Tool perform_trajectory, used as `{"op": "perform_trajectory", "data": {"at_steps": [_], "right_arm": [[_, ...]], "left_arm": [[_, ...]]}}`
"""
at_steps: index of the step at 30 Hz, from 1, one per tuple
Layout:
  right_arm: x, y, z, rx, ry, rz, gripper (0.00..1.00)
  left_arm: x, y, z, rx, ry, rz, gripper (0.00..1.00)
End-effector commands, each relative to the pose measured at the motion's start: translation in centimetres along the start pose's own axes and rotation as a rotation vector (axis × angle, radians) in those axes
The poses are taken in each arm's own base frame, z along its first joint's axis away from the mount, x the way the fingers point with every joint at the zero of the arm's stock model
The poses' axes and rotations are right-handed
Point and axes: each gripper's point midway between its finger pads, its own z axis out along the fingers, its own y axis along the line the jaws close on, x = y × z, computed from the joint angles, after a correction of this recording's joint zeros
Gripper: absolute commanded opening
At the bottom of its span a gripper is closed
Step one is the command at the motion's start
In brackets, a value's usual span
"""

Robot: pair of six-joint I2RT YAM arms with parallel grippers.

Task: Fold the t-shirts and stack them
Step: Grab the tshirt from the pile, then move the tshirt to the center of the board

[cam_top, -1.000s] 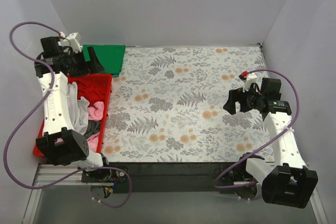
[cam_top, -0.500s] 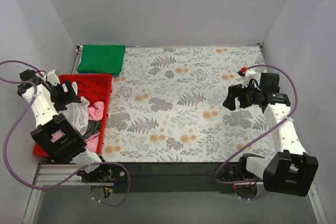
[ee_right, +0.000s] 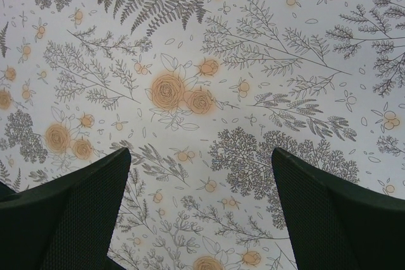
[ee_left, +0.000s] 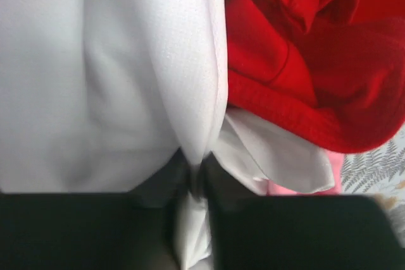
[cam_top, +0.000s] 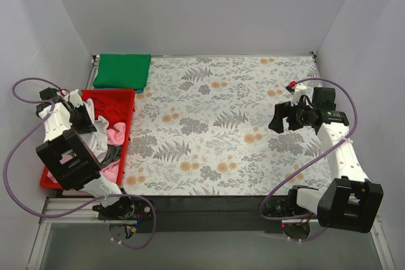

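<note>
- Left gripper (ee_left: 193, 178), low in the red plastic bin (cam_top: 112, 93) at the table's left side, is clenched on a raised fold of the white t-shirt (ee_left: 95, 80), with cloth bunched between its fingers.
- Just right of the pinch lies the red t-shirt (ee_left: 304, 61), touching the white one. A pink t-shirt (cam_top: 116, 136) and a grey t-shirt (cam_top: 112, 154) sit nearer in the bin.
- Right gripper (ee_right: 199, 219) hangs with jaws spread and empty over the grey floral cloth (ee_right: 202, 61), well apart from the bin.
- A green t-shirt (cam_top: 122, 71) lies folded at the far left corner, likely the base of the stack.
- The step in hand appears to be drawing out the white shirt. The next move calls for lifting it free of the pile and spreading it on the floral cloth.
</note>
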Motion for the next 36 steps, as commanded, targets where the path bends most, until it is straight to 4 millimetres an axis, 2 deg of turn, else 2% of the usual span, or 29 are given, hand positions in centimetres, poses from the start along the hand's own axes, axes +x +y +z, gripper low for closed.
{"op": "perform_trajectory", "data": {"at_steps": [1, 2, 3, 6, 8, 9, 10, 12, 13, 14, 15, 16, 17, 18, 20, 21, 22, 23, 24, 26, 27, 28, 29, 30, 31, 32, 33, 34, 36], "right_arm": [[-1.7, -0.2, -0.6, 0.015, -0.034, -0.045, 0.98], [-1.8, -0.2, -0.7, 0.018, -0.038, -0.051, 0.98], [-1.9, -0.2, -0.7, 0.020, -0.040, -0.052, 0.98], [-1.9, -0.1, -0.9, 0.021, -0.046, -0.067, 0.98], [-1.9, -0.1, -1.0, 0.023, -0.048, -0.072, 0.98], [-1.9, 0.0, -1.0, 0.020, -0.049, -0.075, 0.98], [-1.8, 0.0, -1.0, 0.020, -0.048, -0.076, 0.98], [-1.9, 0.1, -1.1, 0.017, -0.054, -0.082, 0.98], [-2.0, 0.1, -1.1, 0.017, -0.057, -0.086, 0.98], [-2.0, 0.1, -1.1, 0.015, -0.058, -0.087, 0.98], [-2.1, 0.2, -1.2, 0.013, -0.060, -0.088, 0.98], [-2.2, 0.2, -1.1, 0.009, -0.063, -0.087, 0.98], [-2.3, 0.2, -1.2, 0.008, -0.065, -0.088, 0.98], [-2.4, 0.3, -1.1, 0.000, -0.066, -0.087, 0.98], [-2.4, 0.4, -1.0, -0.011, -0.065, -0.090, 0.98], [-2.5, 0.6, -1.0, -0.022, -0.070, -0.094, 0.98], [-2.6, 0.6, -1.0, -0.025, -0.068, -0.095, 0.98], [-2.6, 0.7, -1.1, -0.028, -0.068, -0.098, 0.98], [-2.7, 0.8, -1.2, -0.030, -0.070, -0.103, 0.98], [-2.9, 0.9, -1.4, -0.027, -0.078, -0.118, 0.99], [-3.0, 0.9, -1.5, -0.027, -0.077, -0.121, 0.98], [-3.0, 1.0, -1.7, -0.029, -0.078, -0.127, 0.99], [-3.0, 0.9, -1.8, -0.024, -0.075, -0.133, 0.98], [-3.2, 1.0, -2.0, -0.023, -0.073, -0.141, 0.98], [-3.1, 1.0, -2.2, -0.022, -0.069, -0.145, 0.98], [-3.2, 1.0, -2.4, -0.017, -0.068, -0.152, 0.98], [-3.1, 1.1, -2.7, -0.016, -0.062, -0.166, 0.98], [-3.3, 1.1, -3.0, -0.006, -0.067, -0.179, 0.98], [-3.1, 0.8, -3.4, 0.016, -0.060, -0.209, 0.98]], "left_arm": [[-3.3, 0.4, -2.3, -0.071, -0.128, 0.044, 0.00], [-3.7, 0.2, -3.1, -0.075, -0.143, 0.047, 0.00], [-5.6, -0.4, -5.2, -0.082, -0.215, 0.070, 0.00], [-7.8, -2.0, -9.1, -0.095, -0.301, 0.113, 0.00], [-10.1, -3.0, -12.3, -0.107, -0.380, 0.141, 0.00], [-10.7, -3.7, -13.4, -0.091, -0.405, 0.152, 0.00], [-12.4, -4.7, -15.8, -0.081, -0.473, 0.180, 0.00], [-13.4, -6.5, -18.0, -0.045, -0.524, 0.214, 0.00], [-14.7, -8.5, -20.2, 0.006, -0.588, 0.259, 0.00], [-15.0, -9.7, -21.4, 0.037, -0.613, 0.278, 0.00], [-15.2, -12.6, -22.2, 0.125, -0.636, 0.325, 0.00], [-15.5, -13.7, -23.0, 0.137, -0.658, 0.354, 0.00], [-15.9, -16.5, -25.0, 0.219, -0.715, 0.404, 0.00], [-15.5, -19.9, -25.5, 0.306, -0.729, 0.470, 0.00], [-15.3, -24.9, -27.6, 0.465, -0.790, 0.559, 0.00], [-14.4, -28.8, -28.1, 0.557, -0.788, 0.616, 0.00], [-14.4, -30.8, -28.4, 0.612, -0.791, 0.638, 0.00], [-14.5, -32.6, -27.2, 0.671, -0.747, 0.644, 0.00], [-13.3, -36.4, -28.8, 0.769, -0.739, 0.681, 0.00], [-10.8, -41.5, -28.3, 0.927, -0.646, 0.743, 0.00], [-9.7, -42.8, -29.1, 1.000, -0.616, 0.753, 0.00], [-8.9, -43.7, -29.4, 1.070, -0.595, 0.773, 0.09], [-7.9, -44.0, -29.4, 1.136, -0.543, 0.779, 0.29], [-6.8, -43.9, -27.6, 1.168, -0.444, 0.732, 0.54], [-6.3, -43.4, -26.0, 1.151, -0.396, 0.716, 0.73], [-6.2, -42.5, -24.3, 1.108, -0.370, 0.696, 0.85], [-6.3, -41.2, -21.6, 1.039, -0.349, 0.670, 0.86], [-4.9, -39.2, -18.4, 0.993, -0.306, 0.661, 0.86], [-4.4, -35.9, -14.5, 0.904, -0.303, 0.616, 0.87]]}}
